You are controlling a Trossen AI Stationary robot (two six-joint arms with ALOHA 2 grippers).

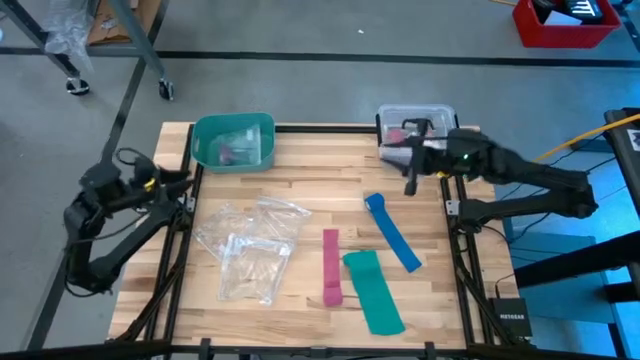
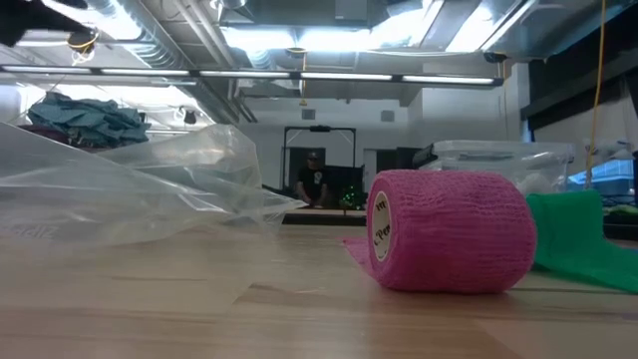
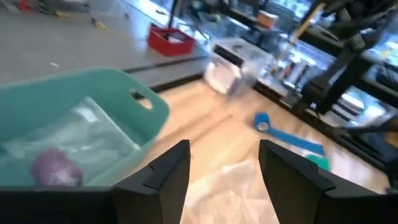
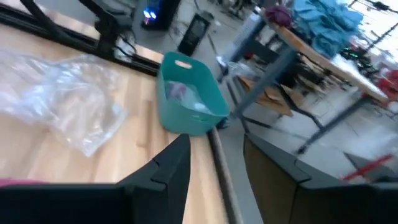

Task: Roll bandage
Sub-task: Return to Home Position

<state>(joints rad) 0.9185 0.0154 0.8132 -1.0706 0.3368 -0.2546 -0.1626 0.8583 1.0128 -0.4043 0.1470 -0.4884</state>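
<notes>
The bandages are the pink, blue and green strips lying on the table; in the high view the bandages show as long strips. My left gripper (image 3: 224,152) stands open beside the table's left edge, near the bin and pointing across the table, with nothing between its fingers. My right gripper (image 4: 214,146) is open above the table's far right part, in front of a clear box (image 1: 415,122), and points toward the bin (image 4: 186,102).
Clear plastic bags (image 1: 250,245) lie left of the table's middle. A pink strip (image 1: 331,265) with a rolled near end (image 2: 449,229), a blue strip (image 1: 392,230) and a green strip (image 1: 373,290) lie right of the middle. A red crate (image 1: 565,22) stands on the floor beyond.
</notes>
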